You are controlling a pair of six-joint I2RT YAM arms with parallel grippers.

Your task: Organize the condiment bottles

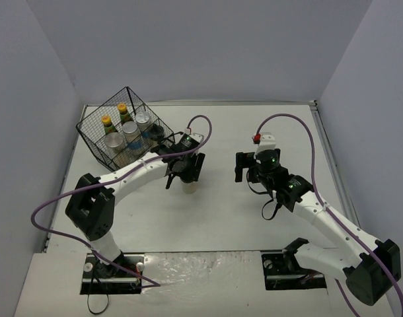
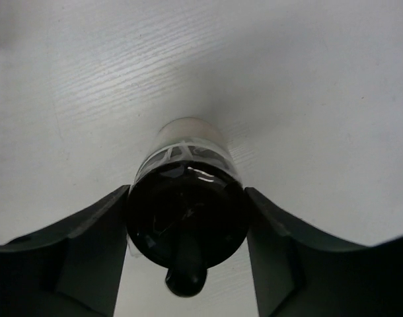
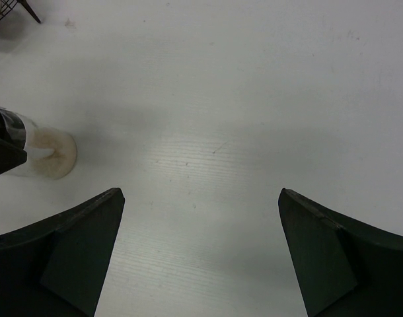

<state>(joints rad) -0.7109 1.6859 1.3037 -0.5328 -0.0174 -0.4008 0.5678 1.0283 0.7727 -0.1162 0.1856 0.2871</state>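
Note:
A pale shaker [image 1: 187, 187] with a black cap [image 2: 186, 211] stands upright on the white table, left of centre. My left gripper [image 1: 184, 173] reaches down over it, and in the left wrist view the left gripper [image 2: 187, 190] has both fingers pressed against the sides of the cap. Its pale body [image 3: 51, 153] also shows at the left edge of the right wrist view. My right gripper [image 1: 245, 168] hovers to the right of it, open; in its wrist view the right gripper [image 3: 200, 193] has only bare table between its fingers. The other condiment bottles stand in the basket.
A black wire basket [image 1: 94, 146] stands at the back left, a corner of it [image 3: 3, 10] in the right wrist view. It holds two yellow-capped sauce bottles [image 1: 107, 122] and three silver-lidded jars [image 1: 130, 129]. Grey walls close in the table.

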